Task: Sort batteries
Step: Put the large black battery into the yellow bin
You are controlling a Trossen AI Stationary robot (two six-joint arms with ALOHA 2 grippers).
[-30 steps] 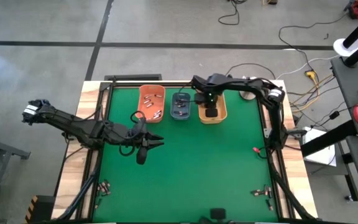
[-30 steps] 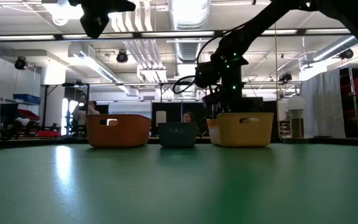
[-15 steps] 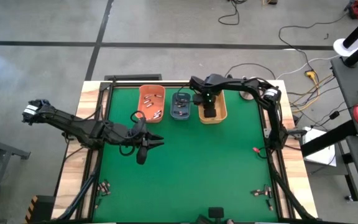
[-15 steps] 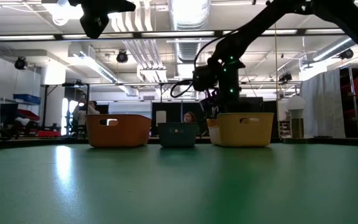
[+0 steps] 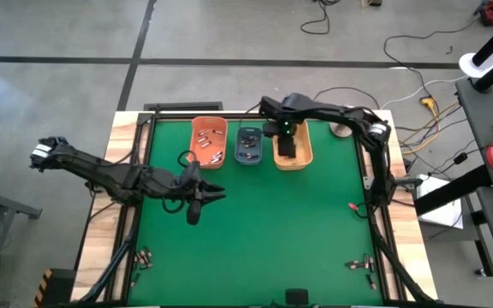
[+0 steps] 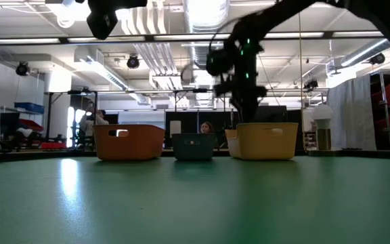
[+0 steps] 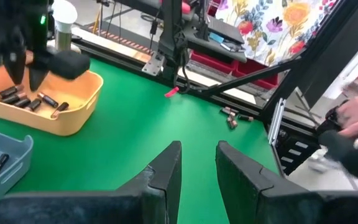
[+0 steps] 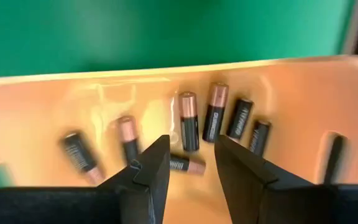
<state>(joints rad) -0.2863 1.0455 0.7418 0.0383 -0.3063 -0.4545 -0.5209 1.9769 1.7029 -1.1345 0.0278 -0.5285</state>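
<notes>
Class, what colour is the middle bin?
Blue-grey plastic bin, clearest in the high view.

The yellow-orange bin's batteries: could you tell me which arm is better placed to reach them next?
Probably the right: its tool hangs open directly above the yellow-orange bin and its batteries, while the left tool waits over bare mat.

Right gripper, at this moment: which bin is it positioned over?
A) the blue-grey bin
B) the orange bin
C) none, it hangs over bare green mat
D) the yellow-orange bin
D. In the high view the right gripper sits above the yellow-orange bin, and its wrist view looks between open, empty fingers onto the batteries lying on that bin's floor.
</notes>
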